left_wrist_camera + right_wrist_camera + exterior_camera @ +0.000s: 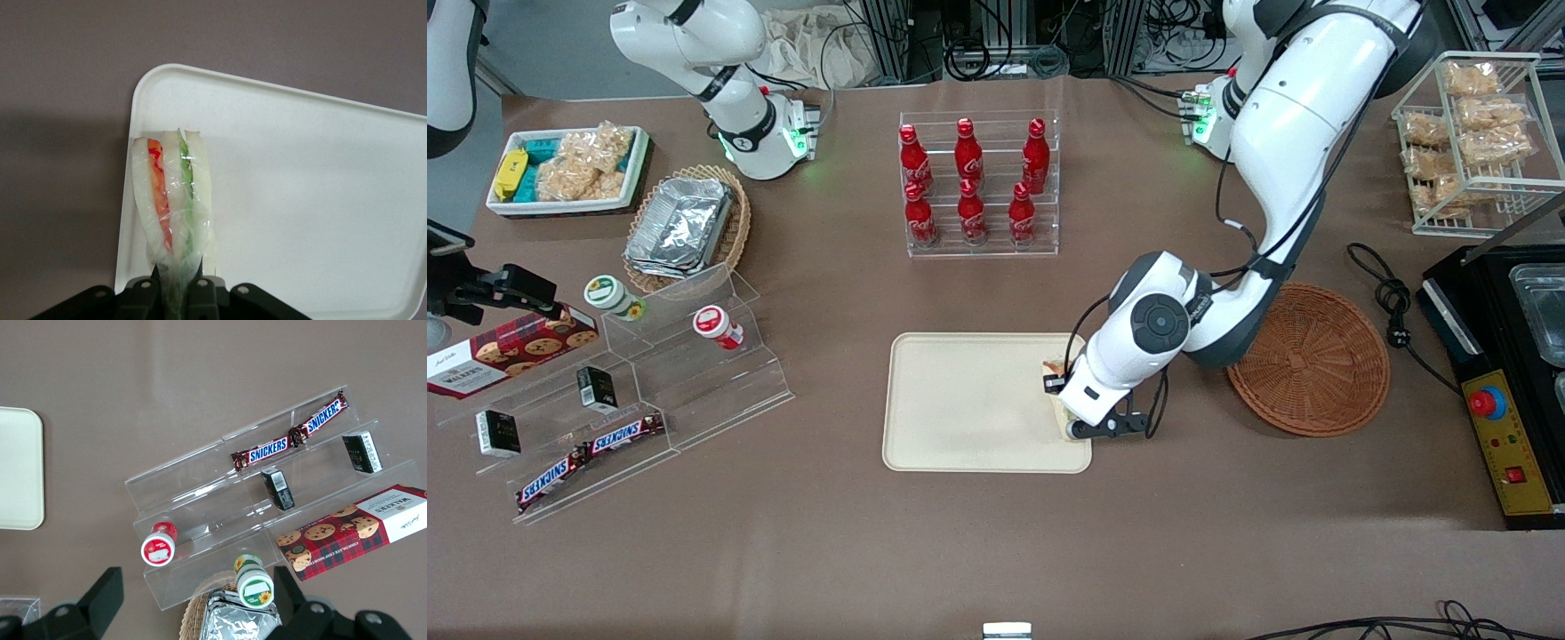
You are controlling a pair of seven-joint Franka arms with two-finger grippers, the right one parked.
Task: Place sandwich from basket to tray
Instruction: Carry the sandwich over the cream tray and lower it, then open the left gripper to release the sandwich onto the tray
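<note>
Gripper (175,283) hangs over the tray (960,400) at its edge toward the basket (1309,358), jaws closed tight on the wrapped sandwich (172,200), pinching one narrow end. Basket sits empty near the working arm's end of the table. Judgement: the sandwich is just inside the tray rim, so shift inward toward the tray's middle, lower until it rests flat, then release.

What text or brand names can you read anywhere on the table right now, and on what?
"SNICKERS": on two bars on the clear stepped stand.
"WALKERS": on the red tartan cookie box.
"Coca-Cola" script: on the red bottles, barely legible.
Small black boxes, jar lids: print too small to read.
Sandwich, held in the gripper above the tray: no text.
</note>
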